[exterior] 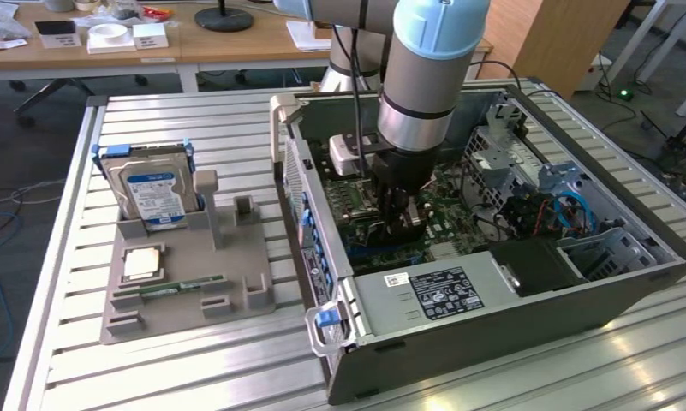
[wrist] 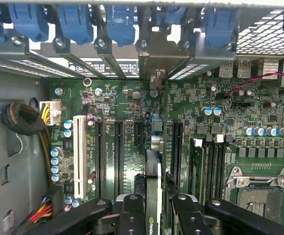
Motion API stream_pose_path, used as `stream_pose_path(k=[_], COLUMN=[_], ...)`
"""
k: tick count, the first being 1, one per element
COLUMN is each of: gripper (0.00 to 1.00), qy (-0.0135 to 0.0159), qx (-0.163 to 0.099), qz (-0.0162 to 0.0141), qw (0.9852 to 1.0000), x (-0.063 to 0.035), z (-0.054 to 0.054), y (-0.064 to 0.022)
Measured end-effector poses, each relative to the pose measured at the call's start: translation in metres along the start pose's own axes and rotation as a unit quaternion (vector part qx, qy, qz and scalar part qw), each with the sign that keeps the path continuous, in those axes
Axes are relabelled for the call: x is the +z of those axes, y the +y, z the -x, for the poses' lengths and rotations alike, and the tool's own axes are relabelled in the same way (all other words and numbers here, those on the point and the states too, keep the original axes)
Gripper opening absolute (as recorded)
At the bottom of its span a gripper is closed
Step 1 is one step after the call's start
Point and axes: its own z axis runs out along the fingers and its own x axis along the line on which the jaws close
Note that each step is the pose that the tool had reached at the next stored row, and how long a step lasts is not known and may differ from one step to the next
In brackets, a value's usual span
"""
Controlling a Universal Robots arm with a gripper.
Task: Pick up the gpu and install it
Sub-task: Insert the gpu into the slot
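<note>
Slatted metal forms the table (exterior: 205,377) carrying an open computer case (exterior: 492,334) and a grey parts holder (exterior: 182,291). Reaching down into the case, the gripper (wrist: 153,208) is closed partway on the gpu (wrist: 153,196), held edge-on above the motherboard (wrist: 127,122), apparently so its lower edge lines up with an expansion slot (wrist: 175,147).

The gpu reads "NVIDIA"; labels on power supply (exterior: 444,293), hard drive (exterior: 157,193) unreadable.
</note>
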Motion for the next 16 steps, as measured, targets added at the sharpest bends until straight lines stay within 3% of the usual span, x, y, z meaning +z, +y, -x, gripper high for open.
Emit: stream_pose_path(k=[3, 11, 16], gripper=[0.27, 0.57, 0.57], qy=[-0.0002, 0.0, -0.0002], qx=[0.0, 0.0, 0.0], qz=[-0.0001, 0.0, 0.0], qw=[1.0, 1.0, 1.0], x=[0.0002, 0.0, -0.002], z=[0.0001, 0.0, 0.0], y=[0.0003, 0.0, 0.0])
